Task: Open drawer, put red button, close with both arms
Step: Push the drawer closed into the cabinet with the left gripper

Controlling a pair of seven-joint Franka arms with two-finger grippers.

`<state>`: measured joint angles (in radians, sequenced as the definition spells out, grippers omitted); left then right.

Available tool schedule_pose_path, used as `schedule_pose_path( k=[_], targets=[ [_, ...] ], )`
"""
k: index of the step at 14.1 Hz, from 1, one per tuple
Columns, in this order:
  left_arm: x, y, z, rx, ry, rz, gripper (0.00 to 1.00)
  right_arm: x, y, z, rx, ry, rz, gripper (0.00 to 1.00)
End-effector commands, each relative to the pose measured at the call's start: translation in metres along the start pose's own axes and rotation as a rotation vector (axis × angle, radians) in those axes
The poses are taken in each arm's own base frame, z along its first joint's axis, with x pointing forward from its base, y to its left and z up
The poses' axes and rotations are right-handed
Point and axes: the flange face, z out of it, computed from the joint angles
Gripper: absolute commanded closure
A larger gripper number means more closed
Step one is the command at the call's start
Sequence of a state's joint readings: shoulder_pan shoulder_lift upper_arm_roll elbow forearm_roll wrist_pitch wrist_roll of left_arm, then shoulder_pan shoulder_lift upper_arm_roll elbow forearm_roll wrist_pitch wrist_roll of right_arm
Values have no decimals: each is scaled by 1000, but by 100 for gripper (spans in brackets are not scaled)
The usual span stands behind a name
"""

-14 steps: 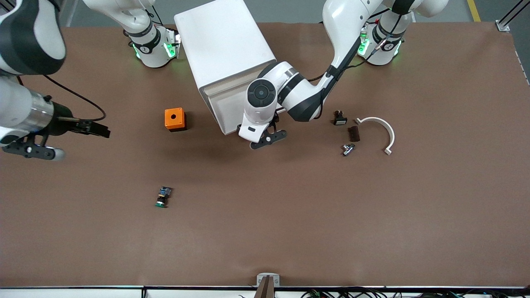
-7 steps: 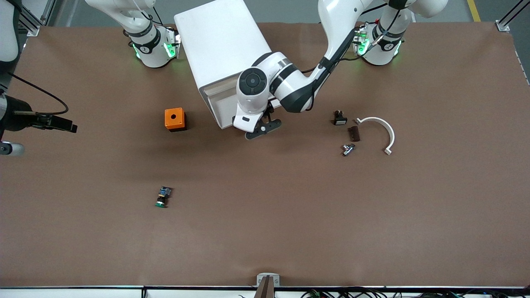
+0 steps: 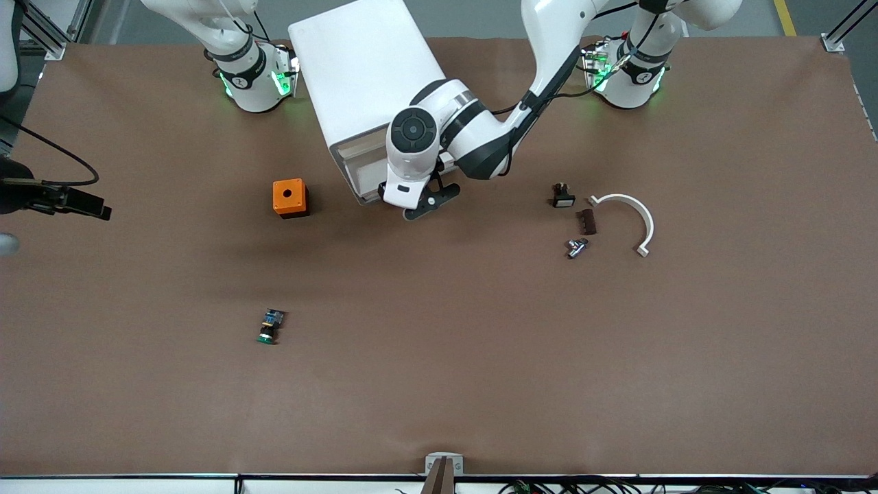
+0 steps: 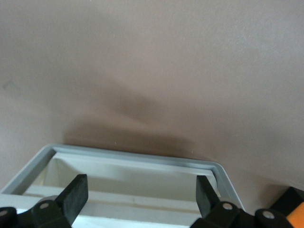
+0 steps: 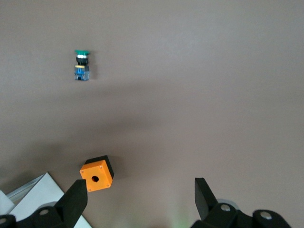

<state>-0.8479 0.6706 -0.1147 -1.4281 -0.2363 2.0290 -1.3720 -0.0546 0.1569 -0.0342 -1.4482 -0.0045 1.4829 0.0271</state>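
Note:
The white cabinet (image 3: pixel 363 68) stands between the arms' bases. Its uppermost drawer (image 3: pixel 353 165) stands out a little. The left wrist view shows the drawer's grey rim (image 4: pixel 137 157) and pale inside. My left gripper (image 3: pixel 420 204) is at the drawer's front, open and empty, with its fingers (image 4: pixel 76 194) apart over the tray. The red button is hidden. My right gripper (image 5: pixel 141 194) is open and empty, high over the table at the right arm's end, and its wrist shows at the front view's edge (image 3: pixel 55 199).
The green-capped twin button (image 3: pixel 269 326) lies nearer the camera and shows in the right wrist view (image 5: pixel 81 65). The orange box with a hole (image 3: pixel 290 197) sits beside the cabinet. A black switch (image 3: pixel 562 197), brown piece (image 3: pixel 586 221), metal part (image 3: pixel 576 247) and white curved clip (image 3: pixel 627 216) lie toward the left arm's end.
My left gripper has moved toward the cabinet and the drawer has slid farther in. My right arm has drawn away toward the table's end and higher.

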Motion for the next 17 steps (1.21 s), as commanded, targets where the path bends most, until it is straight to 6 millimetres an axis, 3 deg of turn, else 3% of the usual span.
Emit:
schedule_pose_path(
  k=[1, 4, 6, 13, 14, 17],
  targets=[
    [-16, -4, -1, -6, -55, -64, 0, -2, -3, -14, -35, 19, -21, 0],
    [-25, -6, 10, 8, -99, -97, 0, -19, -15, -23, -20, -33, -29, 0],
    [-29, -6, 14, 9, -144, -147, 0, -35, -23, -46, -20, 11, -44, 0],
    [-23, -7, 14, 6, -195, -198, 0, -53, -17, -48, -17, -7, -34, 0],
    [-17, -7, 11, -1, -193, -191, 0, -56, -16, -48, -17, -7, -32, 0],
    [33, -7, -31, -79, -179, -222, 0, -64, -18, -47, -15, -4, -39, 0]
  ],
)
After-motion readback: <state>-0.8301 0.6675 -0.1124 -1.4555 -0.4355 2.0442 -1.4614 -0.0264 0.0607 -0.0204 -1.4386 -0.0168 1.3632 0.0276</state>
